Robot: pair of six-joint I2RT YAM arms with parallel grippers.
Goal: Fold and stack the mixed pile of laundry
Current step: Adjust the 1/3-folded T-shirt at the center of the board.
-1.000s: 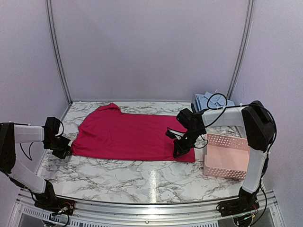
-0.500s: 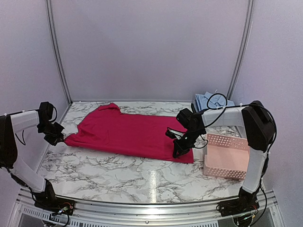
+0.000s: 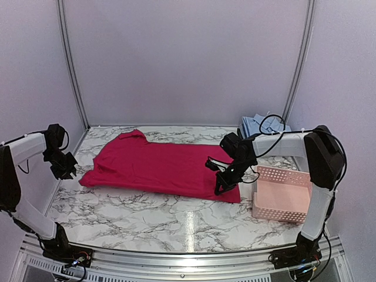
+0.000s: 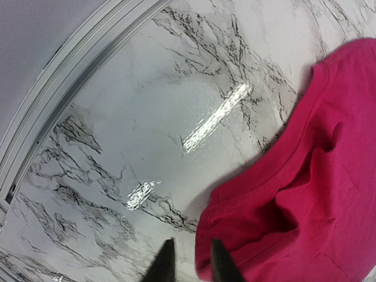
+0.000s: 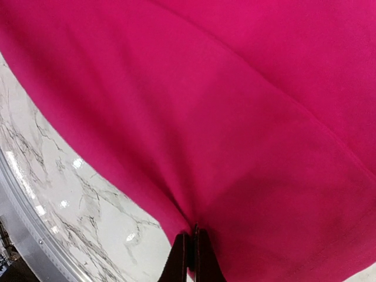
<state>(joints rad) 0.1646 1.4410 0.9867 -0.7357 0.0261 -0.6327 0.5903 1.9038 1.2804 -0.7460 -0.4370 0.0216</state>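
The magenta-red garment [image 3: 158, 167] lies spread flat across the marble table, wider than the basket. My right gripper [image 3: 220, 188] is shut on its near right hem, and in the right wrist view the cloth [image 5: 235, 117] puckers into the closed right gripper [image 5: 191, 261]. My left gripper [image 3: 63, 170] hovers just left of the garment's left corner, a little apart from it. In the left wrist view the left gripper [image 4: 189, 267] stands slightly open over bare marble, with the garment's corner [image 4: 317, 194] beside one finger. The light blue shirt [image 3: 257, 125] sits bunched at the back right.
A pink lattice basket [image 3: 282, 174] stands at the right, just beside my right arm. The marble table [image 3: 147, 220] runs to a metal rail at the near edge. Purple walls and frame posts close in the left, back and right sides.
My left gripper dragged the garment's left corner outward to the left, then opened and let it drop, lifting back slightly. The right gripper kept its hold without moving.
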